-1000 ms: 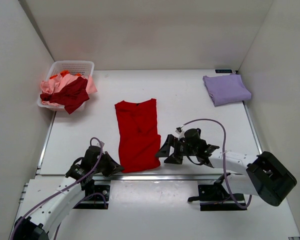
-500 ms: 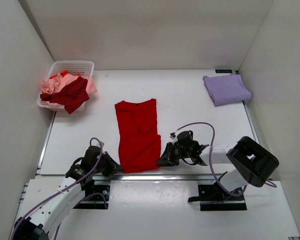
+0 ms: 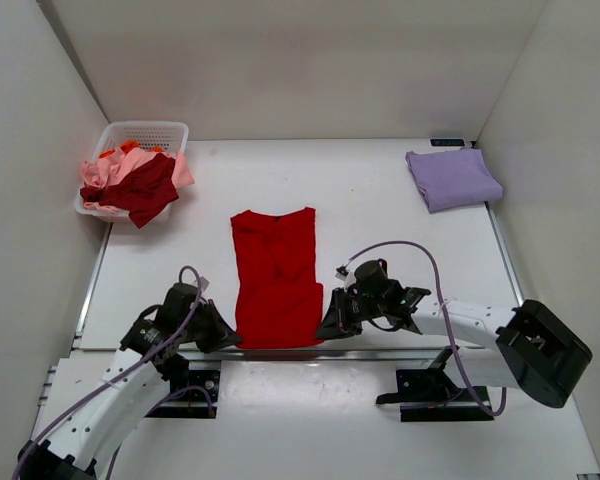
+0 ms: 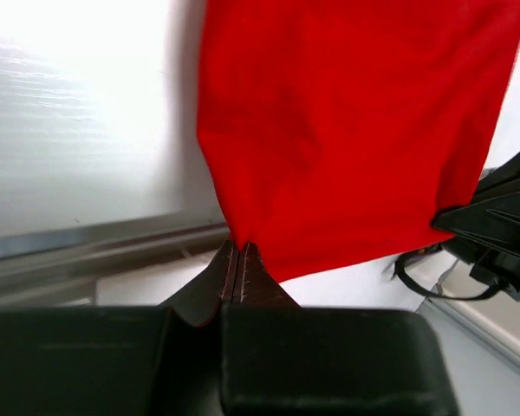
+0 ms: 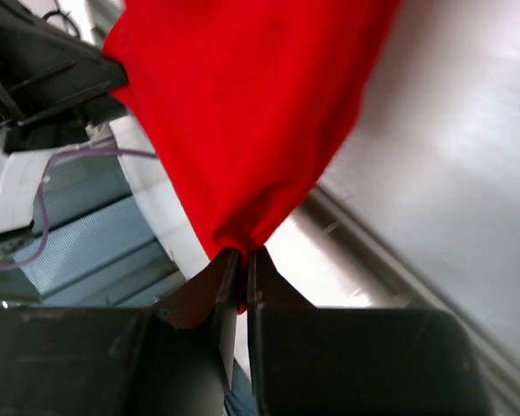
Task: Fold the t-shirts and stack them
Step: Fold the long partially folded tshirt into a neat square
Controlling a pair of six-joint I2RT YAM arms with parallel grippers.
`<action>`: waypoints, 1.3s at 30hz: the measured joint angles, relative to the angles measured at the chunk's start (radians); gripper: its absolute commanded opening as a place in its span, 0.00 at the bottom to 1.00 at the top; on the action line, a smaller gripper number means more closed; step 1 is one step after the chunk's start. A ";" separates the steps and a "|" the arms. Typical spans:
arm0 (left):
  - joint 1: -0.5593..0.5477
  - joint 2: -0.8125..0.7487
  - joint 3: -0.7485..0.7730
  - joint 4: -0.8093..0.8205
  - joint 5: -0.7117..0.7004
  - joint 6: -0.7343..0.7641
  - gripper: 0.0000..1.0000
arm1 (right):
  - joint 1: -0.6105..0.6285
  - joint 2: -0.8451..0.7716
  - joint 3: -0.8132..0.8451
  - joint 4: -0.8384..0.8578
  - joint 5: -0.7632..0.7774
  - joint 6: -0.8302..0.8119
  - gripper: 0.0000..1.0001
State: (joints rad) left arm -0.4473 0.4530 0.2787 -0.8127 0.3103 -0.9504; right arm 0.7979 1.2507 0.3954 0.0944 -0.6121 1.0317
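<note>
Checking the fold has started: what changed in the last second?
The right end effector moved onto the near right corner of the red shirt and shut on it; the shirt slid nearer. The left end effector stayed at the other corner; purple shirt and basket unchanged.

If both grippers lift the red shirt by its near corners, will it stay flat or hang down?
Probably it will hang and sag in the middle: the red shirt bunches into folds where the left gripper and right gripper pinch it. It looks thin and light, so it should drag easily.
</note>
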 measured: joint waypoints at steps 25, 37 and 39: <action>0.210 0.591 0.502 0.228 -0.011 0.074 0.00 | -0.314 0.387 0.705 -0.470 -0.216 -0.359 0.00; 0.296 1.212 0.932 0.515 -0.132 0.168 0.68 | -0.461 0.945 1.452 -0.664 -0.099 -0.543 0.46; 0.294 1.242 0.955 0.549 -0.135 0.169 0.69 | -0.473 0.959 1.485 -0.693 -0.038 -0.571 0.61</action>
State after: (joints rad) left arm -0.1532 1.6947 1.2339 -0.2638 0.1757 -0.7811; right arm 0.3252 2.2097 1.8801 -0.5983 -0.6498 0.4606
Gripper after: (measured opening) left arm 0.673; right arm 0.500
